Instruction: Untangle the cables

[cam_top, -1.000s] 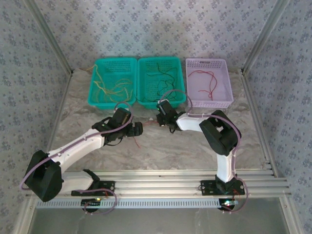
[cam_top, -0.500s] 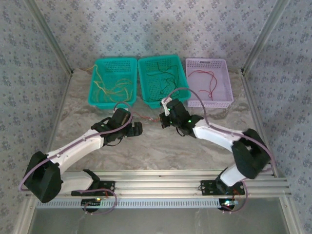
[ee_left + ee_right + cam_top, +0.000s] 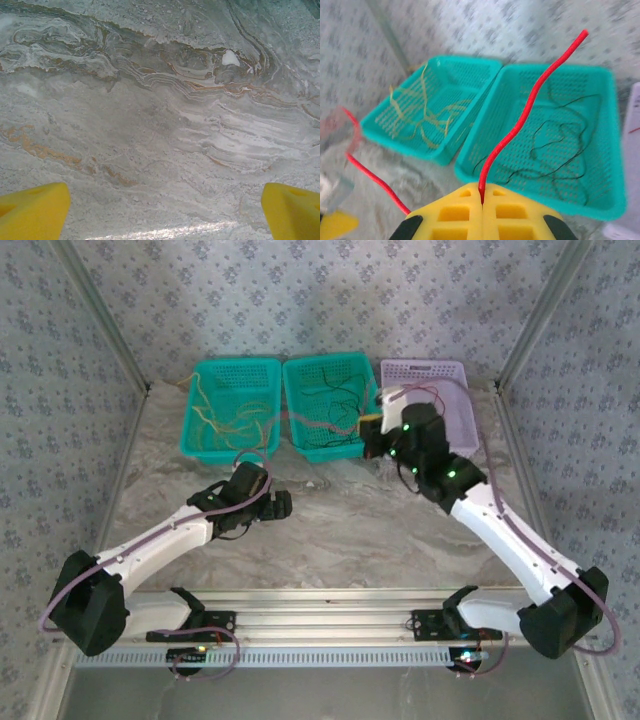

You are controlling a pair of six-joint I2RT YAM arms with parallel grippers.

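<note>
Right tool point(image 3: 481, 199) lifted red cable point(image 3: 529, 102) toward middle basket point(image 3: 320, 358) (black cables point(image 3: 559, 131) inside).

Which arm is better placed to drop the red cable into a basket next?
Right. The right gripper is shut on the red cable, held up beside the lilac basket. The left gripper hangs open over the marble table, holding nothing and farther from the baskets.

Top view is being lit softly, evenly from overhead; faint shadows are being cast on the table point(image 3: 340, 530). Pale glare is being reflected at the left wrist view's bottom edge. Right wrist view is being blurred; the red cable point(image 3: 525, 112) is being smeared at left.
</note>
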